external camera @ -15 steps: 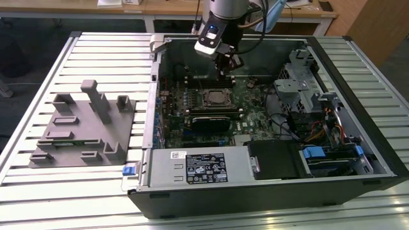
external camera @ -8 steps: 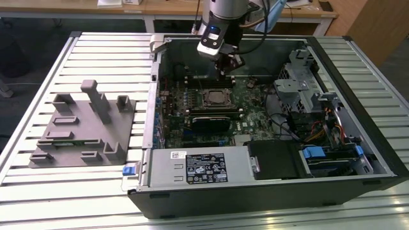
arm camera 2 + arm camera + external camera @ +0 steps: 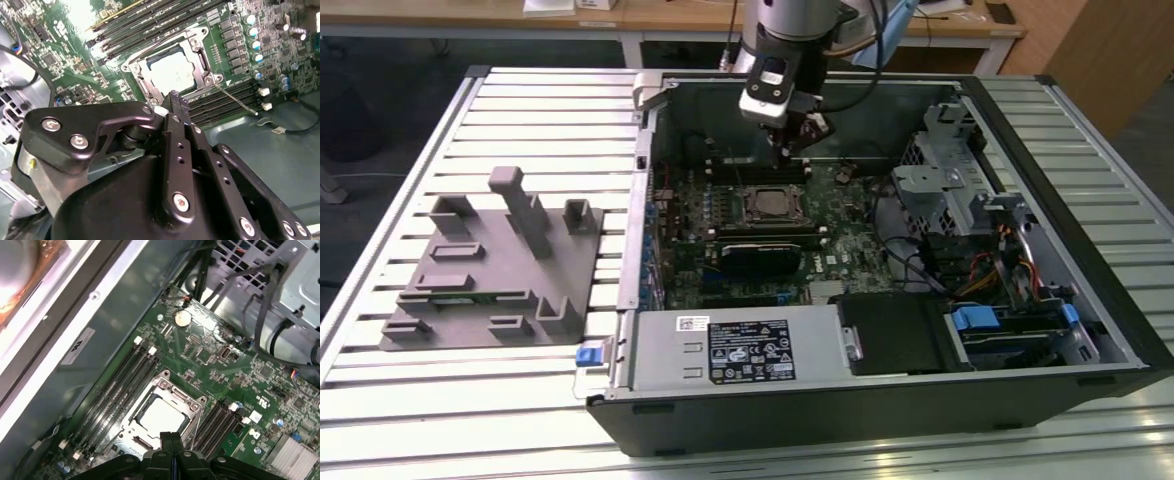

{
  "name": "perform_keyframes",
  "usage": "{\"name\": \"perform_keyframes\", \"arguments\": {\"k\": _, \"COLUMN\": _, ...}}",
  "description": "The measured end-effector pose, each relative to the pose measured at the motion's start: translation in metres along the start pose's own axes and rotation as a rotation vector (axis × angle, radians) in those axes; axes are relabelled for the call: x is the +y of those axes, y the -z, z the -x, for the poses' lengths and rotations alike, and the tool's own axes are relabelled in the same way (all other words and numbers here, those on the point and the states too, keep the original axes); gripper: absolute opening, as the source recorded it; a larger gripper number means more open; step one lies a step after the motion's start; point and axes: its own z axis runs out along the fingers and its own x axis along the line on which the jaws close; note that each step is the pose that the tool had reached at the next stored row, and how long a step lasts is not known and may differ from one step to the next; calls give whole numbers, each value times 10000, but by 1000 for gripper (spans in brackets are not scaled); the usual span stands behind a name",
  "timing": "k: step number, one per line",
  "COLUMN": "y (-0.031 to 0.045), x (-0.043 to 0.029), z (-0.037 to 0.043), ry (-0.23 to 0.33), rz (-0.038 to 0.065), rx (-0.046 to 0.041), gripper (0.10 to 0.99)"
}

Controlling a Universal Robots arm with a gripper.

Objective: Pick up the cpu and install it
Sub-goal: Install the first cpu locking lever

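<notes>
open space above socket frame [image 3: 162, 412], memory slots [image 3: 117, 387] flanking, drive cage [image 3: 947, 170] well aside

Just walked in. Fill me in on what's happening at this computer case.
A robot arm reaches into the open computer case. The cpu already lies in the motherboard's metal-framed socket, its pale face showing in both wrist views. The gripper is above the socket with fingers shut together, holding nothing.
</notes>
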Motion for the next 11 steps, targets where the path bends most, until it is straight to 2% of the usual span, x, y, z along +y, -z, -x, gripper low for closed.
{"name": "perform_keyframes", "arguments": {"k": 11, "y": 0, "x": -2, "z": 3, "ry": 1159, "rz": 16, "rx": 36, "gripper": 106}}
